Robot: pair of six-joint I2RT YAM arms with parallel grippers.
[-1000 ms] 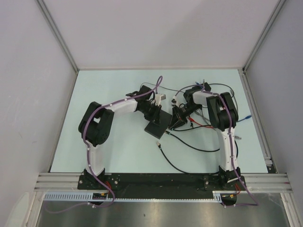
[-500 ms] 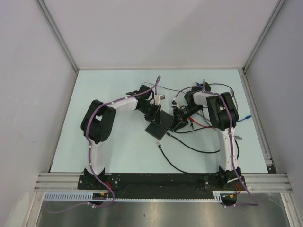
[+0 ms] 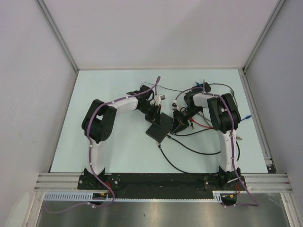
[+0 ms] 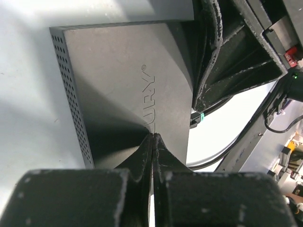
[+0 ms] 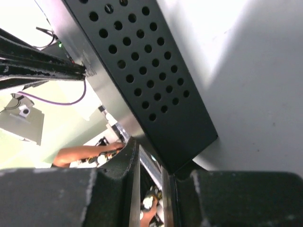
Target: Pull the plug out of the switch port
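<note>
Newly pressed together, my left gripper (image 4: 152, 138) pinned the switch box (image 4: 118, 80); right gripper's (image 5: 150, 163) jaws unreadable; plug (image 4: 198, 118) wanted a straight pull.

Left arm (image 3: 120, 103): my elbow juts toward the table's left edge, and my forearm reaches right toward the middle.
Left gripper (image 4: 152, 138): my fingers are pressed flat together, with no gap at the tips.
Right arm (image 3: 227, 142): it stands up along the right side, with the wrist folded back leftward.
Right gripper (image 5: 149, 160): my jaws are a thin slit apart; I cannot tell whether they pinch anything.
Spacing: my two grippers are near each other, facing across the table's middle.
</note>
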